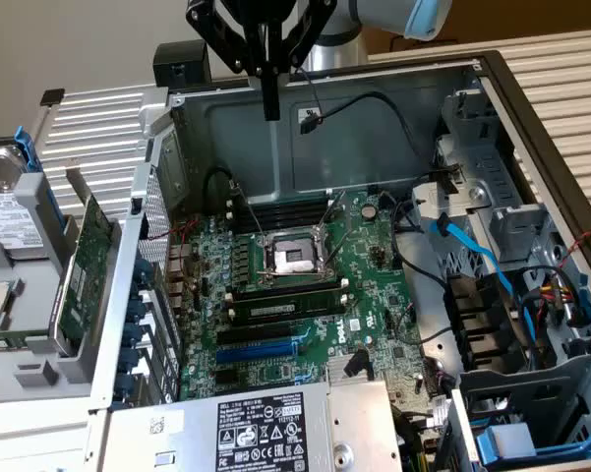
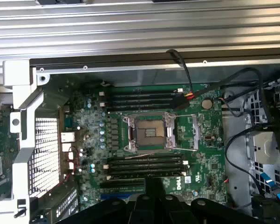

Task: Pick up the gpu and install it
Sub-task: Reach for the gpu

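Claw (image 1: 270, 110) hangs clenched and empty, high over the motherboard (image 1: 305, 295). We see the gpu (image 1: 84, 265) standing on edge outside the case wall (image 1: 123, 295), on the exterior view's left — we should grab its top edge straight on. Up high we have open room — mind that wall.

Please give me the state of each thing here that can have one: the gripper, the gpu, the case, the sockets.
gripper: shut, holding nothing, above the case.
gpu: standing on edge outside the case, at the exterior view's left, not installed.
case: open, motherboard exposed.
CPU socket: uncovered, no cooler on it.
blue slot: empty.
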`<state>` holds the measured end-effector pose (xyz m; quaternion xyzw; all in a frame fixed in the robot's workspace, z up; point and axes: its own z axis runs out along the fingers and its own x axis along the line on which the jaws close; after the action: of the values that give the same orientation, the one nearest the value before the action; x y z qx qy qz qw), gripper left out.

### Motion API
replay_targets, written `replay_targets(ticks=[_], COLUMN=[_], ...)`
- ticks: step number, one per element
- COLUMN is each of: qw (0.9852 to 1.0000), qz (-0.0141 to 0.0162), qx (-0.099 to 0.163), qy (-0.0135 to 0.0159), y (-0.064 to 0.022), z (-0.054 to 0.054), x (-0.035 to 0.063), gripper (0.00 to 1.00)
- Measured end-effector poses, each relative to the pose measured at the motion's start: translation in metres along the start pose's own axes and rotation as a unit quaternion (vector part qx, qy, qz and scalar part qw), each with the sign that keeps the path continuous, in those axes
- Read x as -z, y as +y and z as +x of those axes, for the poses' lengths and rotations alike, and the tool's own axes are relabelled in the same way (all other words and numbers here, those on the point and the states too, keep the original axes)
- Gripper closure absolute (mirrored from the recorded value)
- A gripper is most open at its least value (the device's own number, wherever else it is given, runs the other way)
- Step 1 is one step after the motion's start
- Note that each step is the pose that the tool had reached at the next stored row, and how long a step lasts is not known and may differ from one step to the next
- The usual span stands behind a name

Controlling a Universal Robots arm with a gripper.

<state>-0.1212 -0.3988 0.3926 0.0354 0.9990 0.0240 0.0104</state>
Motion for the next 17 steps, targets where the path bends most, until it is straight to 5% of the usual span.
replay_targets(ticks=[17], qw=[1.0000], qz=[0.0017], qx=[0.000], qy=[-0.0001], y=[0.0059], z=[0.0003], x=[-0.0003], gripper=[0.89])
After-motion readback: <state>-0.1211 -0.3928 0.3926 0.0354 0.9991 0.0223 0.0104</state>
